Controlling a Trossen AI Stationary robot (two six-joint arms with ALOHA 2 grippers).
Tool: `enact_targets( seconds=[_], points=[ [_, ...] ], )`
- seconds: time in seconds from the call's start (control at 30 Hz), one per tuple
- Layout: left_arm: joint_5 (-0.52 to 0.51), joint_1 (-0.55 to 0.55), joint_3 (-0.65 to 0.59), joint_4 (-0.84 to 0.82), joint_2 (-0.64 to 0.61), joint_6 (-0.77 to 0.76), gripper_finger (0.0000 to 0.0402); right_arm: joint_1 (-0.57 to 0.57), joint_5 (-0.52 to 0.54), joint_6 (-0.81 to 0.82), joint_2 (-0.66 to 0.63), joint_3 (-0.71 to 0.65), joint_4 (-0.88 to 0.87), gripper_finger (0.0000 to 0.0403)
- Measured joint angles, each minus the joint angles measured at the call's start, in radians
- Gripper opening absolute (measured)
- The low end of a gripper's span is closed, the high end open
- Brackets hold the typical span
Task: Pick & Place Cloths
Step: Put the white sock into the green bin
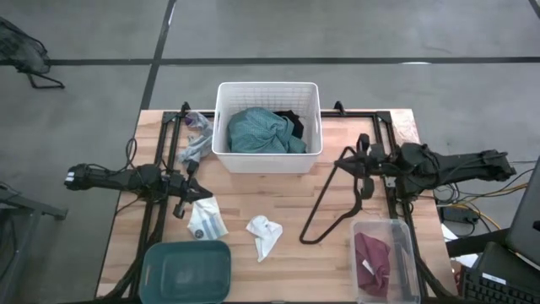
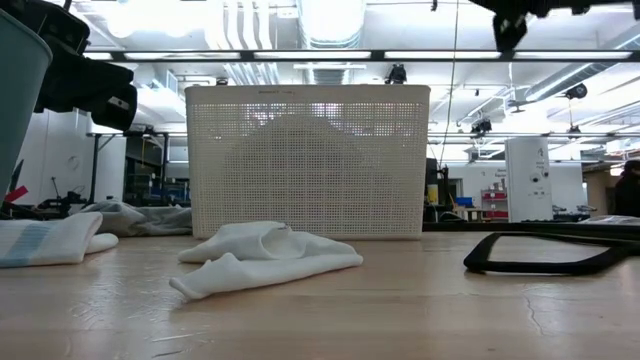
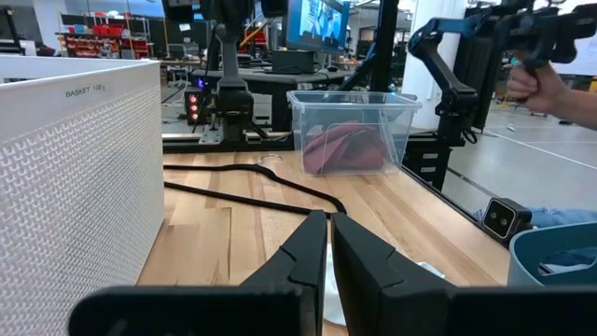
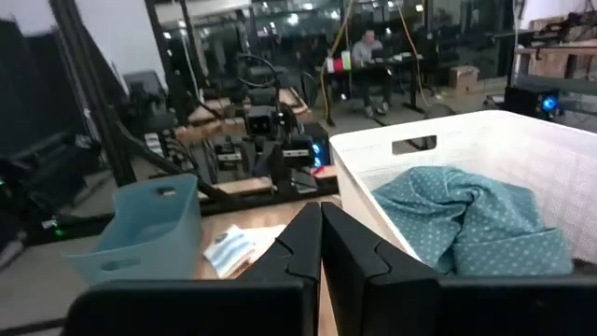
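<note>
Wooden desk: white rag, lower centre, lay limp and light; you could pinch its raised fold. Both grippers' jaws sat closed, empty.

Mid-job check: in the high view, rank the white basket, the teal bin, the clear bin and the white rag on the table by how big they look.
1. white basket
2. teal bin
3. clear bin, though the picture's bottom edge cuts it off, so it may rival the teal bin
4. white rag, clearly smallest

Two matte black jointed arms, thin black cables trailing alongside them, each ending in a wedge-fingered end effector: left end effector, right end effector.
</note>
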Motion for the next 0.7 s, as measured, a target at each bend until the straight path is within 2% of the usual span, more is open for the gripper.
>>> enact_targets(
  seconds=[0.17,0.3,0.43,0.7],
  points=[
    [0.0,0.0,0.0,0.0,0.0,0.0,0.0026,0.0,-0.006,0.005,-0.084,-0.147,0.158,0.0008],
    [0.0,0.0,0.0,0.0,0.0,0.0,0.0026,0.0,-0.061,-0.052,-0.131,-0.241,0.294,0.0008],
    [0.0,0.0,0.0,0.0,0.0,0.0,0.0026,0.0,-0.13,-0.057,-0.185,-0.298,0.315,0.0008],
    [0.0,0.0,0.0,0.0,0.0,0.0,0.0026,0.0,-0.159,-0.04,-0.298,-0.352,0.308,0.0008]
  ],
)
